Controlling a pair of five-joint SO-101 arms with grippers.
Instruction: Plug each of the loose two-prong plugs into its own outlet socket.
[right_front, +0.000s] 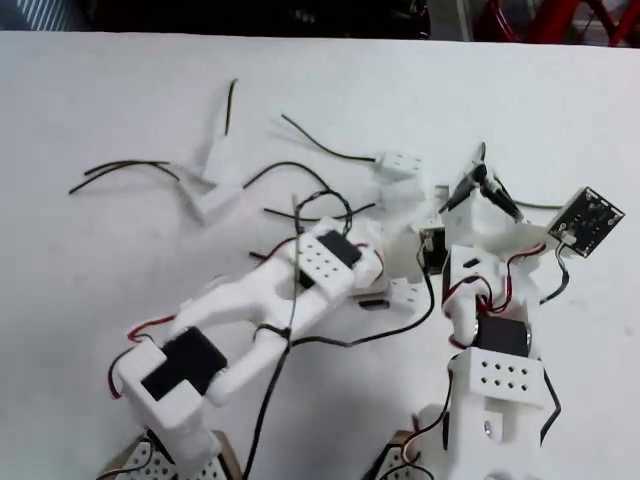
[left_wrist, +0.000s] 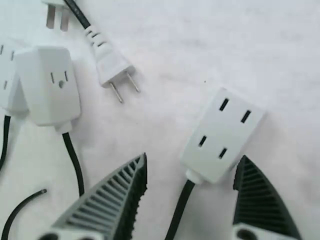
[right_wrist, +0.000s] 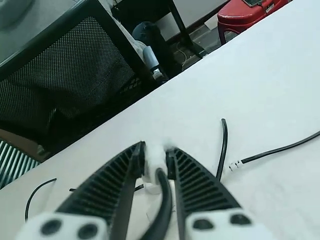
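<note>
The table (right_front: 100, 100) is white, and so are one socket (left_wrist: 222, 132) and the other socket (left_wrist: 50, 82) with their little dark slots, the loose plug (left_wrist: 112, 62) with shiny silver prongs, and the held plug (right_wrist: 154, 162) in my right gripper (right_wrist: 156, 149); their cords (left_wrist: 74, 160) are black. My left gripper (left_wrist: 193, 159) is grey and black with stripy ridges, and my right gripper is black with the same ridges. Behind the table I see a black chair (right_wrist: 75, 65) patterned with tiny holes and a red stool (right_wrist: 245, 15).

one plug (left_wrist: 55, 14) and one outlet socket (left_wrist: 7, 75) partly beyond the view's edge
</note>
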